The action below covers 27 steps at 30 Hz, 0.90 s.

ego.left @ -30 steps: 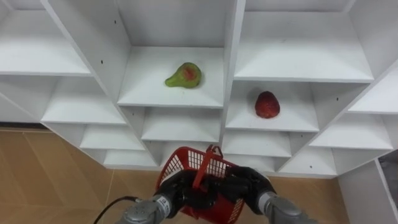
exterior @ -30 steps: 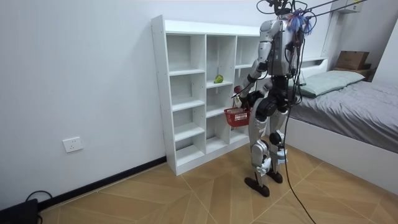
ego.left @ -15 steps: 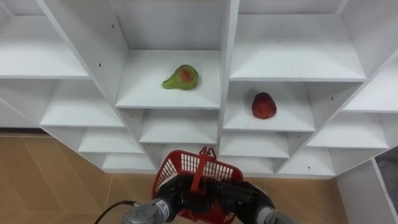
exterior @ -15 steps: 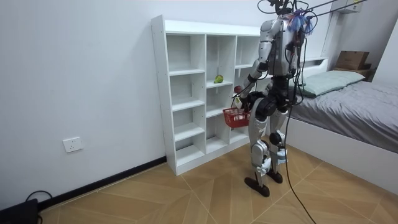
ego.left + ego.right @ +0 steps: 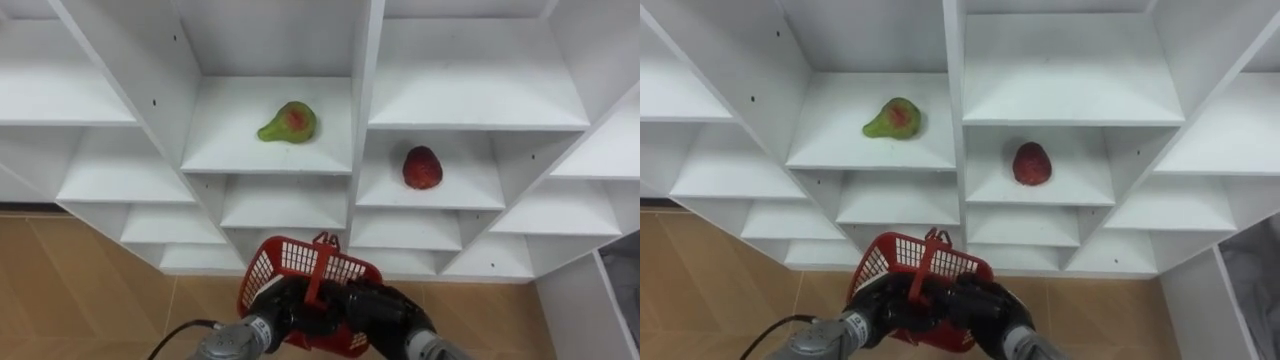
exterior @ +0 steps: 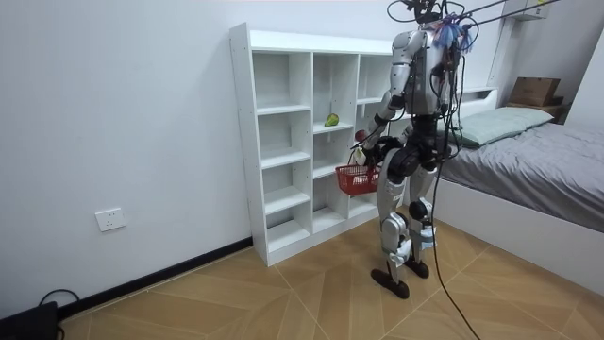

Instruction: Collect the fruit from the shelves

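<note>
A green pear with a red patch [image 5: 288,122] lies on a shelf in the middle column of the white closet [image 5: 363,70]. A red fruit [image 5: 422,167] sits one shelf lower in the column to its right. Below them I hold a red mesh basket [image 5: 312,268] with its handle upright, in front of the lower shelves. My left hand [image 5: 272,306] is closed on it and my right hand [image 5: 384,308] is open, close together. In the room view I stand facing the closet with the basket [image 6: 357,177] at hip height.
The other closet compartments [image 5: 95,85] are bare. Wooden floor [image 5: 80,290] lies at the left below the unit. In the room view a bed [image 6: 533,142] stands close behind me at that view's right, with a cardboard box [image 6: 533,91] beyond it.
The whole eye view has shifted slightly, so the camera moved. My left hand keeps the same hold on the basket; the open right hand has turned. The fruits have not moved.
</note>
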Tool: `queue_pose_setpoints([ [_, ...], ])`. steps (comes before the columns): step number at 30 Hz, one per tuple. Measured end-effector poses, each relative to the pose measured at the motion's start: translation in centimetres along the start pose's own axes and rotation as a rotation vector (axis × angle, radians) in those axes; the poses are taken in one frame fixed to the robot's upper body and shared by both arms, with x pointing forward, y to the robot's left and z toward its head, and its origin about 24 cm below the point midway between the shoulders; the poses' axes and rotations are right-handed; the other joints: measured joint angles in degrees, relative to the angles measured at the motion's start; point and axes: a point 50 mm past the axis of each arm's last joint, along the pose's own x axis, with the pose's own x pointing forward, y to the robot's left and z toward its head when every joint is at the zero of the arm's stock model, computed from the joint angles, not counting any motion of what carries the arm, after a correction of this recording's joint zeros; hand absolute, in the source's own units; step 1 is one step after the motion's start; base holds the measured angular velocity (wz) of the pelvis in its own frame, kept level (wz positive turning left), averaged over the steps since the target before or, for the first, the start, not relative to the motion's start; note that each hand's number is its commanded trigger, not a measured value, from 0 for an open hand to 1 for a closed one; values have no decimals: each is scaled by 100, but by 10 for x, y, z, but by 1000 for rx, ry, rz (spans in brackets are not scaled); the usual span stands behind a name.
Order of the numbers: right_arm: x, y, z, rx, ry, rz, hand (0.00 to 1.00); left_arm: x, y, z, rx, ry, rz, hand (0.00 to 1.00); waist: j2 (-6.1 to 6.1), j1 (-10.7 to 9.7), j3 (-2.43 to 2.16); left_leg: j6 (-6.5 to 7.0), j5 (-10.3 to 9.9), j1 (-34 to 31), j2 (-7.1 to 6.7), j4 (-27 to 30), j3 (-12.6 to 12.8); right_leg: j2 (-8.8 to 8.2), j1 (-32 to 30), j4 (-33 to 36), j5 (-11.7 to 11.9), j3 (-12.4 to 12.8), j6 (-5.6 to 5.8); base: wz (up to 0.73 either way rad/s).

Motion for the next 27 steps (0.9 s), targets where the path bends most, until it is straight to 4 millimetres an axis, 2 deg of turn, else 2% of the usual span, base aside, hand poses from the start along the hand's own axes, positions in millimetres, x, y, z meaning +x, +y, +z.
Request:
queue_pose_setpoints([
  [4, 0, 0, 0, 15, -2, -3, 0, 0, 1, 0, 2, 0, 10, 100, 0, -18, -1, 0, 0, -11, -2, 1, 0, -3, -4, -4, -1, -14, 1, 0],
  [13, 0, -1, 0, -94, 14, -6, 0, -2, 3, -6, 5, 24, 34, 100, -1, -47, -2, 0, 1, -8, 7, 12, 2, -34, -8, 8, 0, -7, 0, 0],
  [27, -5, -2, 6, -115, -8, 2, 0, -3, 8, -9, 9, 26, 69, 100, 19, -49, -15, 0, 1, 28, 8, 30, 5, -5, 34, 30, 3, -13, -1, 0],
])
